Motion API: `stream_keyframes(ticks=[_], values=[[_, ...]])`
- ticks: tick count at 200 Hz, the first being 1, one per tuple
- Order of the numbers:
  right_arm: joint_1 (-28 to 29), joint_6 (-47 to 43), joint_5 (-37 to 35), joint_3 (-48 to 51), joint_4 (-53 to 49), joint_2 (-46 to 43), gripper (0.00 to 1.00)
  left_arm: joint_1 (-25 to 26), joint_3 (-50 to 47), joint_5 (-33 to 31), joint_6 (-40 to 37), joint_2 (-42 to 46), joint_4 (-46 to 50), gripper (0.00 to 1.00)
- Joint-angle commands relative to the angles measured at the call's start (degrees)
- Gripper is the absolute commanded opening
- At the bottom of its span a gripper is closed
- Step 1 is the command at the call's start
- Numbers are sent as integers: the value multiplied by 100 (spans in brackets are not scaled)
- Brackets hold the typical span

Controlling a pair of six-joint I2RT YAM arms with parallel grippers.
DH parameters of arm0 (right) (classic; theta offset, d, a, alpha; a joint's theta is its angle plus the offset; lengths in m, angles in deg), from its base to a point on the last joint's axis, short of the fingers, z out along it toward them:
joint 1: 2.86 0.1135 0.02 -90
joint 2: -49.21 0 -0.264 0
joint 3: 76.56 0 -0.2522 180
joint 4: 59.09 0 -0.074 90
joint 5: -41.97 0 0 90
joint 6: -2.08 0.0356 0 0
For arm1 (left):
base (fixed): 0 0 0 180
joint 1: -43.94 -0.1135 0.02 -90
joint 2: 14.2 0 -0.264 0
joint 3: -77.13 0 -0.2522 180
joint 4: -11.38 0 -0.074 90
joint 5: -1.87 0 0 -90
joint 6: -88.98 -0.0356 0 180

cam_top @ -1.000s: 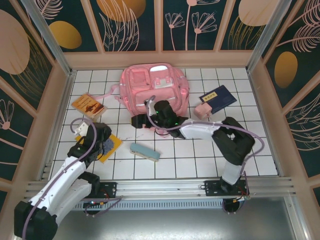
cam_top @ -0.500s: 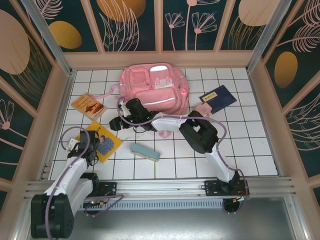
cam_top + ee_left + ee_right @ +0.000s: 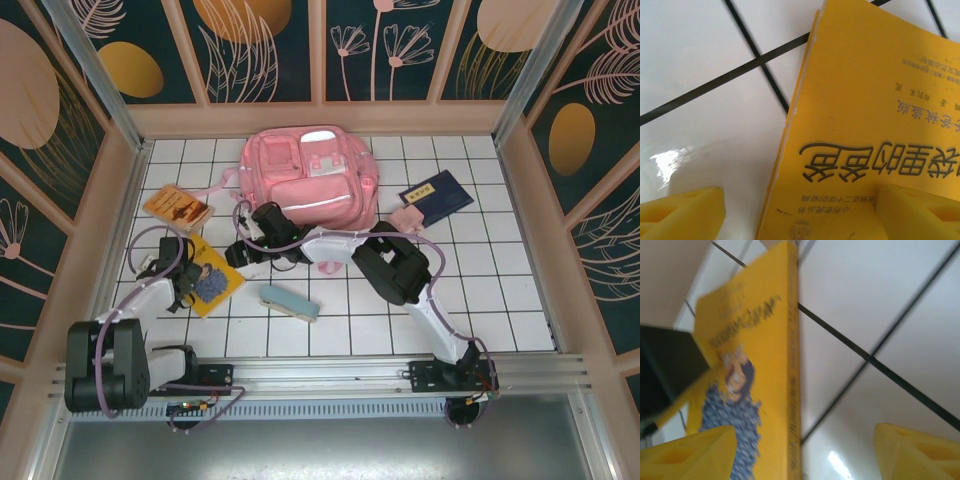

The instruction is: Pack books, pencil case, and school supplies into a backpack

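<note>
1. In the space of a second, the right pincer had swung left from the lower front of the backpack to the near corner of the yellow book. The left pincer had pulled back off the cover and settled at the book's outer side. The book itself had hardly shifted.
2. We found the yellow book flat on the white tiles, left of centre and askew to the grid lines, just in front of the backpack's left corner.
3. From the left wrist, the left pincer stood wide and held nothing. One finger hung over the cover and the other over bare tile, so the book's long edge ran up between them.
4. From the right wrist, the right pincer was also spread wide and empty. The book's other long edge ran away from it, just inside its left finger.
5. Both arms flanked the same book, the left from the outer side and the right from the backpack side. We judged the right arm better placed to carry it to the bag.
6. Elsewhere nothing had stirred. The pencil case lay near the front, right of the yellow book. The orange book sat left of the backpack, and the navy books and the small pink item lay to its right, all unpacked.
</note>
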Motion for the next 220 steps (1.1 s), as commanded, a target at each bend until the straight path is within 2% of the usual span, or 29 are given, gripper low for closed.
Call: stream_keyframes(ticks=[1,24,58,114,147,164,181,190,196,220], values=[[-67,146,-134,228,-87,-249,73,83,-67,2366,-408,-920,-2467,81],[-121,257,-185,361,-52,-289,72,233,132,2474,-482,-1105,-2621,82],[-230,396,-54,420,95,-285,71,756,426,2367,-691,-1165,-2484,83],[-168,371,114,-196,-266,119,67,778,52,1758,-610,-610,-1826,79],[-69,348,181,-573,-596,379,67,782,-90,1821,-394,-946,-1879,70],[-64,350,292,-690,-685,436,66,778,-173,1986,-221,-1165,-2064,61],[-81,450,601,-640,-553,397,66,780,-260,2094,-120,-1327,-2226,60],[-101,529,809,-583,-385,354,66,778,-305,2118,-95,-1374,-2284,50],[-116,597,992,-523,-217,314,66,778,-326,2121,-85,-1397,-2303,48],[-173,947,1707,-286,509,184,64,778,-407,2171,-57,-1404,-2400,46]])
